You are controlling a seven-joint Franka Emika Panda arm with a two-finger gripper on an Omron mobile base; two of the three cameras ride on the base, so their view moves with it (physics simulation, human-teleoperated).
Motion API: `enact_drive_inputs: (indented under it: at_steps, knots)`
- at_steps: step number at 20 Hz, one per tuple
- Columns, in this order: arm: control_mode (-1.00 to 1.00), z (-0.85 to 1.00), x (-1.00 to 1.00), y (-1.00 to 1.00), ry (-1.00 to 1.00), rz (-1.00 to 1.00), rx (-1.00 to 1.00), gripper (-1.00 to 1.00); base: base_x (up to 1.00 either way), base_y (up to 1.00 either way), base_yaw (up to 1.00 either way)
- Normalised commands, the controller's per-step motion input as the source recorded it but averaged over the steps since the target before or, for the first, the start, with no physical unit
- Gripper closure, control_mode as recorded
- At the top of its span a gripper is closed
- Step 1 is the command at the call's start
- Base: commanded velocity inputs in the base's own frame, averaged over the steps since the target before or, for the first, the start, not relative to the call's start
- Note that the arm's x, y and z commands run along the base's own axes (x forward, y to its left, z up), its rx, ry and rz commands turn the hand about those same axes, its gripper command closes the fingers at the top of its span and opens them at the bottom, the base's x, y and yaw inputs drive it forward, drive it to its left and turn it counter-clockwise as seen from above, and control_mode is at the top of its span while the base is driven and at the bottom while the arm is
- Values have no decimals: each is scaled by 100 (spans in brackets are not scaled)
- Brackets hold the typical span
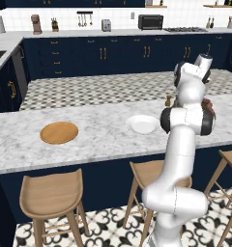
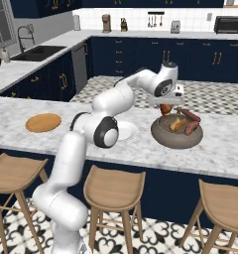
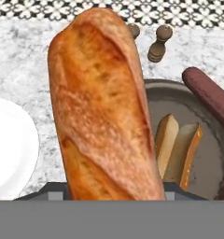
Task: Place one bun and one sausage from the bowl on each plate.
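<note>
A long golden-brown bun [image 3: 100,107] stands upright between my fingers, and my gripper [image 2: 165,105] is shut on it just over the left rim of the dark stone bowl [image 2: 176,135]. A split bun [image 3: 179,149] and a reddish sausage [image 3: 209,95] lie in the bowl; another sausage [image 2: 192,128] rests against its right side. The white plate [image 2: 126,130] sits just left of the bowl, partly behind my arm. Far to the left lies the wooden plate [image 1: 59,132].
Two small brown shakers [image 3: 159,44] stand on the marble counter just beyond the bowl. Wooden stools [image 2: 113,188] line the counter's near side. Behind it are tiled floor and dark blue cabinets.
</note>
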Motion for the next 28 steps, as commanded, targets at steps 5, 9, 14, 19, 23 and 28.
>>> enact_drive_inputs:
  at_steps: [5, 9, 14, 19, 23, 28]
  knots:
    - [-100, 11, -32, 100, 0, 6, -7, 100, 0, 0, 0]
    - [-100, 0, -3, 100, 0, 0, -8, 100, 0, 0, 0]
    - [-100, -20, 5, 100, 18, 0, -1, 100, 0, 0, 0]
    - [-100, -33, 9, 63, 40, 0, 0, 100, 0, 0, 0]
    - [-100, -21, 39, 16, 29, 0, 0, 100, 0, 0, 0]
    - [-100, -26, 59, 2, 41, 0, -1, 100, 0, 0, 0]
